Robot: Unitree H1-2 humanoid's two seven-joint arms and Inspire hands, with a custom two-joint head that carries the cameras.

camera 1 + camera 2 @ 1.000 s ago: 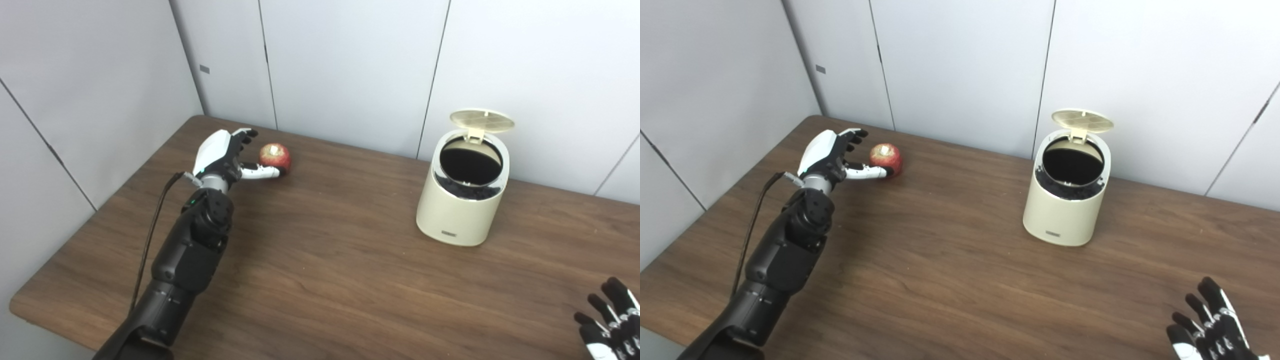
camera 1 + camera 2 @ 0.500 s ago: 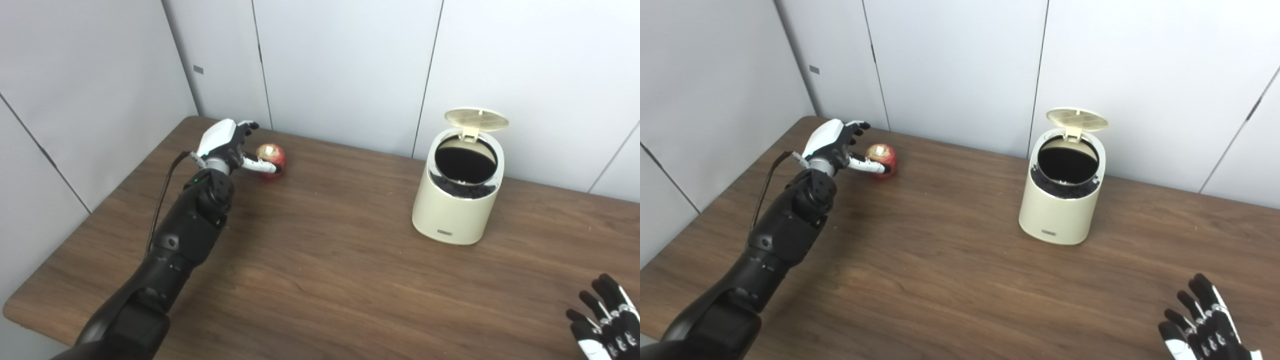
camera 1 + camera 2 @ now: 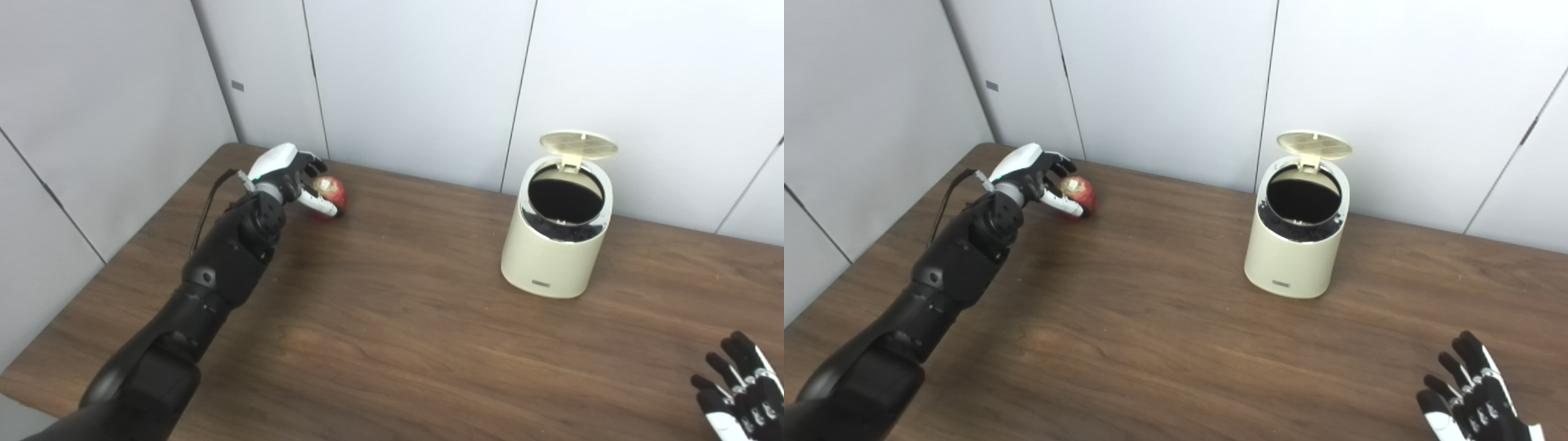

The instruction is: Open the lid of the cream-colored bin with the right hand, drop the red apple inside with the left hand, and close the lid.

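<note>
Since a second ago my left hand (image 3: 283,177) has curled around the red apple (image 3: 331,191), thumb across its near side, fingers over it, though whether it is truly clamped I cannot tell. Further right, the bin (image 3: 560,242) stands with its lid (image 3: 578,143) up. Lifting, dropping and closing remain. My right hand (image 3: 1479,401) waits spread, empty.

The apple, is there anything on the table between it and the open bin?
Nothing visible. The apple sits at the left hand, and only bare table lies between it and the bin, whose lid stands open.
</note>
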